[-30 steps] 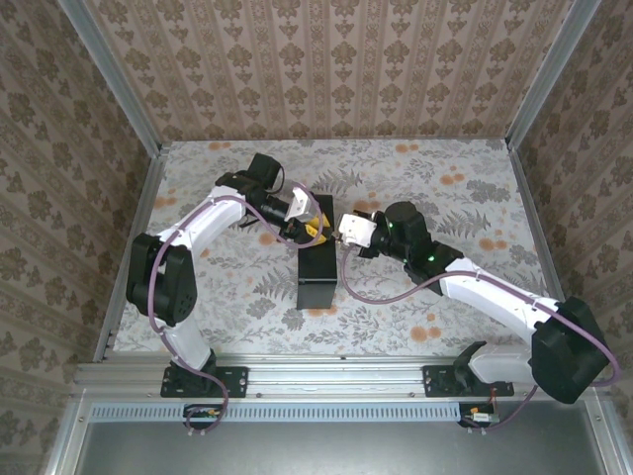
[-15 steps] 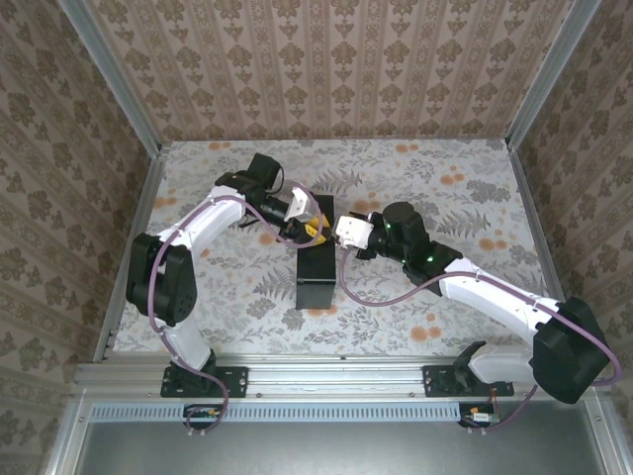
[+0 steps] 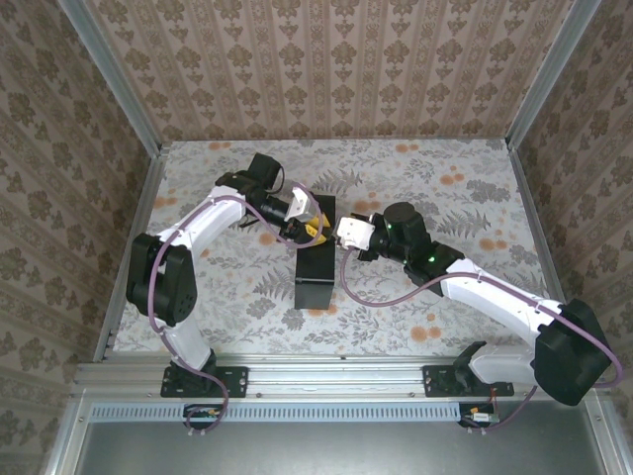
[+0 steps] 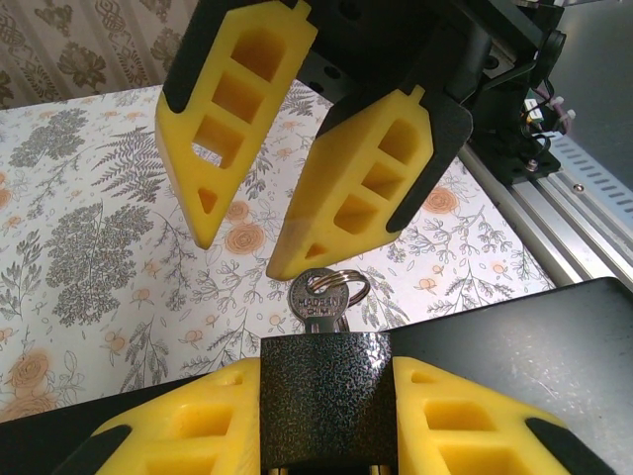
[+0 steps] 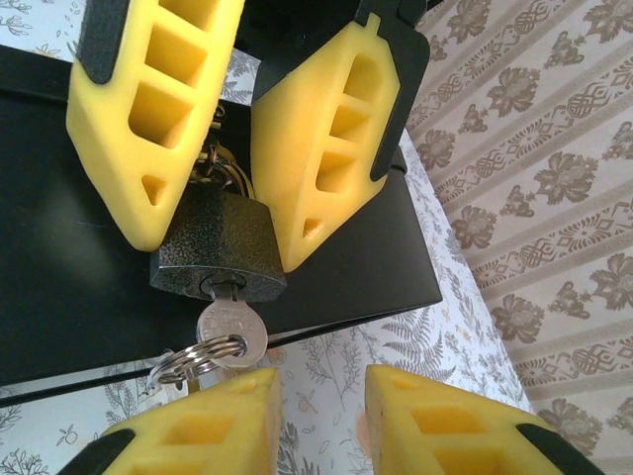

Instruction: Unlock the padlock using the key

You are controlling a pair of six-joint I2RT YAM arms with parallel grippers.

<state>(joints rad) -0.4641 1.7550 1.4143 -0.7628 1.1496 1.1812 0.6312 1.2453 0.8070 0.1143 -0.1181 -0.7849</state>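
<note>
Dark hammered-metal padlock [image 5: 220,247] clenched betw. yellow fingers of L hand [image 4: 324,381], held over black box [image 5: 59,267] on floral worktop [image 4: 99,228]; contact w/ box unclear. Key [image 5: 232,332] sits in keyway, ring [image 5: 193,361] on its head. R hand [image 5: 321,388] released: fingers apart, nothing betw. them, tips just beside key head.

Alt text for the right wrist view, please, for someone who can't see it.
The left gripper clamps a dark padlock with a key in its keyhole and a ring hanging from the key. The right gripper stands open just below the key, with nothing between its jaws. A black box lies behind.
</note>
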